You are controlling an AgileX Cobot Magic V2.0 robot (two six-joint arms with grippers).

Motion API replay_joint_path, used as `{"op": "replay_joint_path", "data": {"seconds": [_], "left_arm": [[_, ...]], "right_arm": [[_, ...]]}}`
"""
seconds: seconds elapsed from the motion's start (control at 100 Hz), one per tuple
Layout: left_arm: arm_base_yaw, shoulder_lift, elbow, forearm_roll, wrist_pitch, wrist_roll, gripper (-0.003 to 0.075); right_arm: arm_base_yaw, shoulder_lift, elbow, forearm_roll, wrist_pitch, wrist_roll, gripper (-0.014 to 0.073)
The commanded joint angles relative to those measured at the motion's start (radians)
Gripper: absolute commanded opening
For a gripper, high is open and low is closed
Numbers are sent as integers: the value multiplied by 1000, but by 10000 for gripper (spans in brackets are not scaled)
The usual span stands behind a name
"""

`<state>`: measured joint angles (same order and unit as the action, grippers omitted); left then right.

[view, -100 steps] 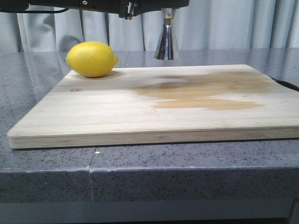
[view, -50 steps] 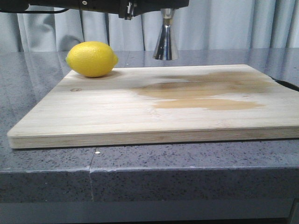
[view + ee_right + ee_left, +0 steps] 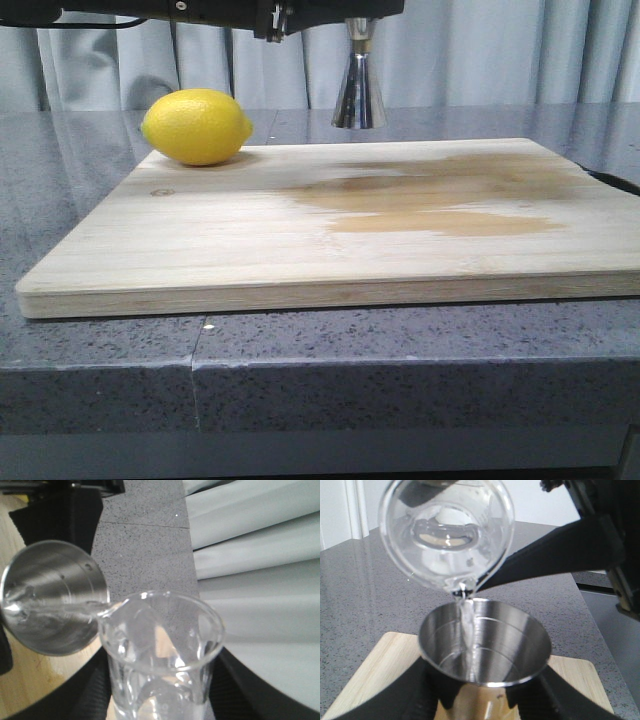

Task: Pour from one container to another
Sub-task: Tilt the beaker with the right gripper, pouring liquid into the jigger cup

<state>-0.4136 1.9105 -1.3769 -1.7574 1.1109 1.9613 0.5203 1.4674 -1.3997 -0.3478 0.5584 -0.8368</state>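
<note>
The steel jigger (image 3: 485, 645) is held upright in the air, my left gripper (image 3: 482, 700) shut on its waist. Its lower cone (image 3: 358, 92) hangs above the far edge of the wooden board (image 3: 330, 220) in the front view. The clear glass beaker (image 3: 445, 535) is tipped over the jigger's mouth, a thin stream of clear liquid running from its lip into the cup. My right gripper (image 3: 160, 700) is shut on the beaker (image 3: 160, 650); the jigger's open mouth (image 3: 52, 597) lies beside its lip. The beaker is out of the front view.
A yellow lemon (image 3: 196, 126) rests on the board's far left corner. A damp stain (image 3: 440, 195) spreads over the board's right half. The board lies on a grey stone counter (image 3: 320, 380), with pale curtains behind.
The jigger has stayed almost still, shifting only a few pixels to the right. Lemon and board are unchanged.
</note>
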Motion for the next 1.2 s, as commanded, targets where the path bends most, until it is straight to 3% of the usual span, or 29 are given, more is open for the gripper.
{"op": "replay_joint_path", "data": {"seconds": [0.0,1.19], "left_arm": [[-1,-54,-31,-77,51,-7,292],[-1,-54,-31,-77,51,-7,292]], "right_arm": [[1,-33,-39,-27,-82,-42,298],[1,-33,-39,-84,-134,-233,298]]}}
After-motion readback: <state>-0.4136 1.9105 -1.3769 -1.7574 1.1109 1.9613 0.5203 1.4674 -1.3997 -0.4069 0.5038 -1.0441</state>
